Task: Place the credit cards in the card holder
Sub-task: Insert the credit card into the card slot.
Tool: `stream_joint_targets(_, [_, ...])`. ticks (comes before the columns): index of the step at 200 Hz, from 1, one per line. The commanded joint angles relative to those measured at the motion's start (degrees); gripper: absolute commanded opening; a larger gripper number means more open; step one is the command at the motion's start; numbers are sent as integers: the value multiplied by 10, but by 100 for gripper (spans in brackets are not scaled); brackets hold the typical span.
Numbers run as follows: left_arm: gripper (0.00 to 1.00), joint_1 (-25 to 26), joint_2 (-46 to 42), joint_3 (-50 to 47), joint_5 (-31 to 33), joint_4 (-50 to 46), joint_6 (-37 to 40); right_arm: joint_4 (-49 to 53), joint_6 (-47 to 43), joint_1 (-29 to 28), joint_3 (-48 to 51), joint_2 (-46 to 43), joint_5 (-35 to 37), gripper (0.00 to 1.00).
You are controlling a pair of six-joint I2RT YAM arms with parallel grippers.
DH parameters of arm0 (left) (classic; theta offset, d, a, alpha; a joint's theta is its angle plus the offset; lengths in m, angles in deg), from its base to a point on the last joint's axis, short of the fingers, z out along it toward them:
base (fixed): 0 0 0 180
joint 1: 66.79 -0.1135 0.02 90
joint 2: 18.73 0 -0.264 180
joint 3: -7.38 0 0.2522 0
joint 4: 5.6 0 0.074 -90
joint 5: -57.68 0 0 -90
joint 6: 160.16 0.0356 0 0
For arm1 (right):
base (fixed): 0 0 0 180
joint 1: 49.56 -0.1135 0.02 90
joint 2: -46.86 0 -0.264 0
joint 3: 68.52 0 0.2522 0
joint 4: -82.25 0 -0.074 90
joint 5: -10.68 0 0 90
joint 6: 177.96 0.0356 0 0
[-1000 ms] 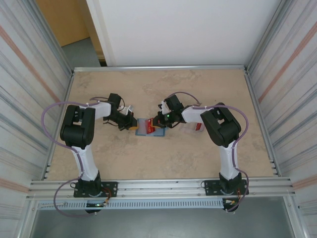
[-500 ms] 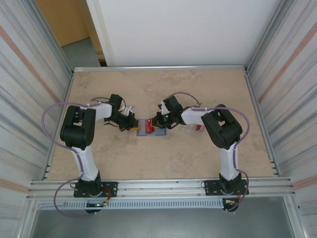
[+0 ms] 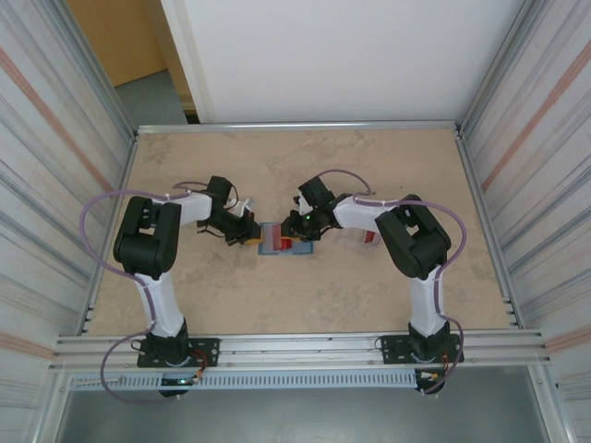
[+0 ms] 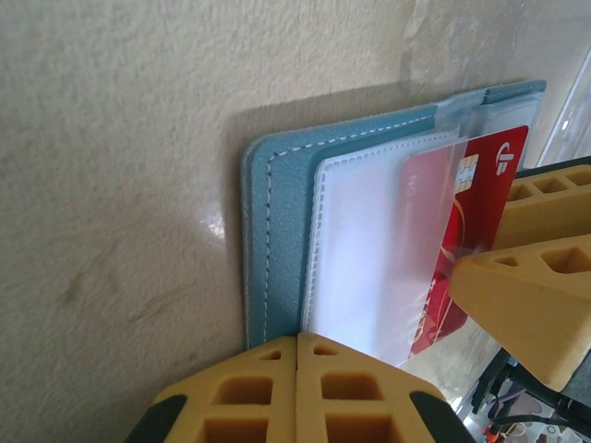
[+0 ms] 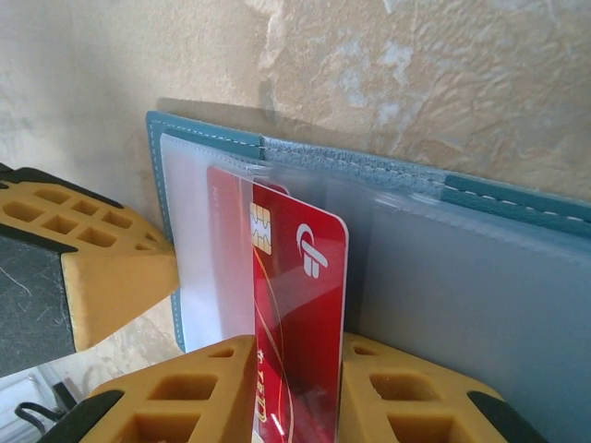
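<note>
Ok, status for you: card holder [image 4: 275, 240] lies open and flat on the counter [image 3: 388, 166], about mid-counter, between the two grippers. Left gripper [image 4: 297, 355] is closed. Its fingers sit together at the holder's outer edge, tips at the teal border; you can't tell from the wrist cam if they grip it or press down. Right gripper [image 5: 297, 369] comes in from the opposite side, jaws parted a bit, w/ one red card [image 5: 300, 268] lying face-up in the gap, chip and white logo visible. The card's long edges run right along the inner faces of both fingers [image 5: 212, 388], so you can't tell whether it's pinched by the edges or lying free. The card's far end is tucked under the clear sleeve [image 4: 360, 249] on the holder half nearer the left gripper. Its near end sticks out toward the right gripper, and it sits roughly in line w/ the sleeve. The other half of the holder shows a pale grey-blue pocket. Top cam: small red item [image 3: 371, 237] on the counter just beside the right forearm, apart from the holder; too small to tell what it is.
</note>
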Motion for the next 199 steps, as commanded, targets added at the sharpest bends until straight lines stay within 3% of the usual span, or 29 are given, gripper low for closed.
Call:
stream_joint_targets(1, [0,6,-2,-10,3,-13,-3,88,-22,-9,-15,8,35,27])
stream_joint_targets(91, [0,9,-2,-9,-1,-11,-5,179,-50,-32,-101,46,54,29])
stream_joint_targets(199, [0,9,-4,-9,6,-12,-4,243,-72,-39,-122,20,86,41])
